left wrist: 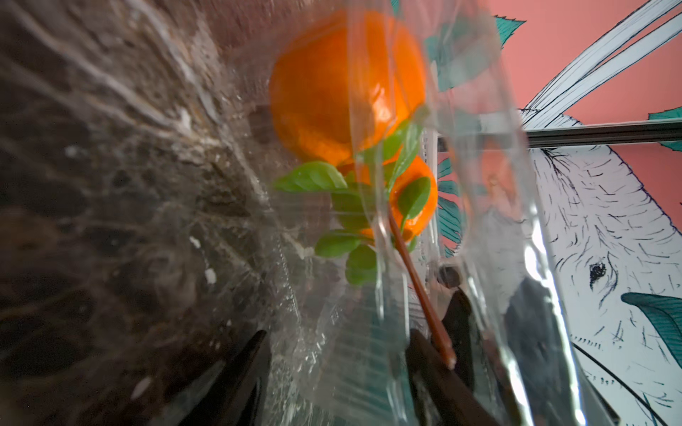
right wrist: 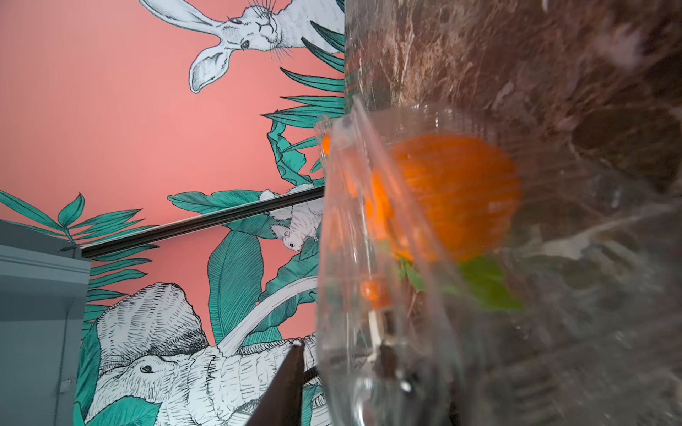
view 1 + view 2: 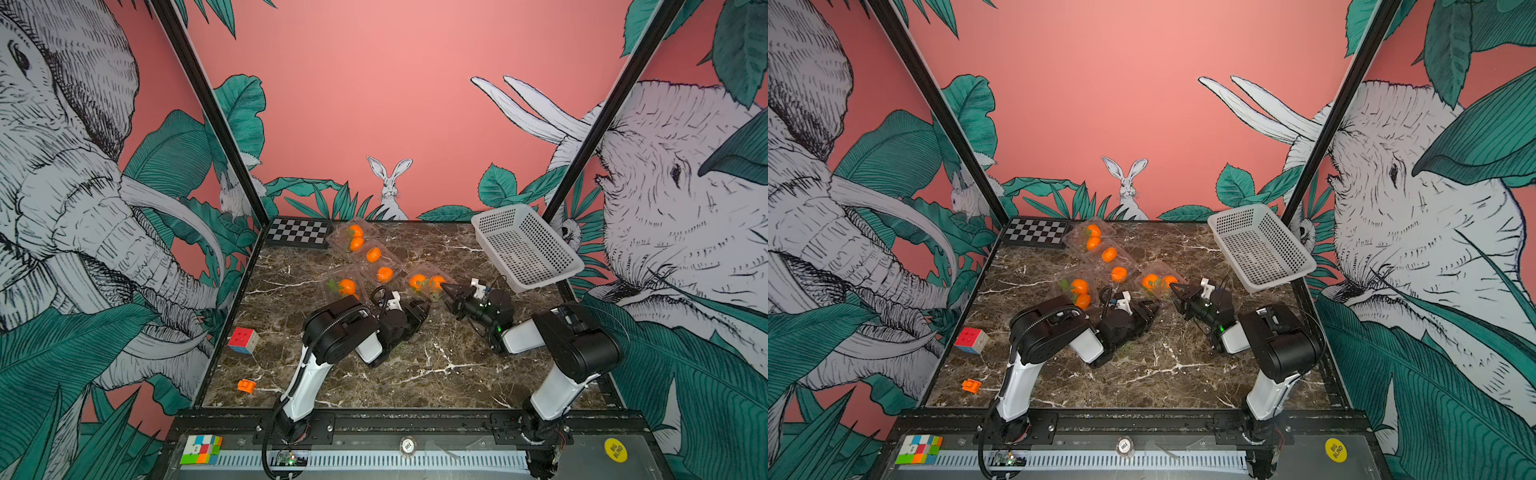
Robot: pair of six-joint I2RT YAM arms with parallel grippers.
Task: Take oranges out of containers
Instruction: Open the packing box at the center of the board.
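Several clear containers lie in a cluster at the table's back middle, each with oranges inside. The nearest container holds two leafy oranges. My left gripper lies low at its near side, open around the container's clear plastic body; the two oranges show through it. My right gripper reaches in from the right. Its jaws stand open around the raised clear lid edge, and one fingertip is apart from the plastic. An orange shows blurred behind the lid.
A white perforated basket leans at the back right. A chessboard lies at the back left. A Rubik's cube and a small orange block sit near the left edge. The other containers lie left of the nearest one.
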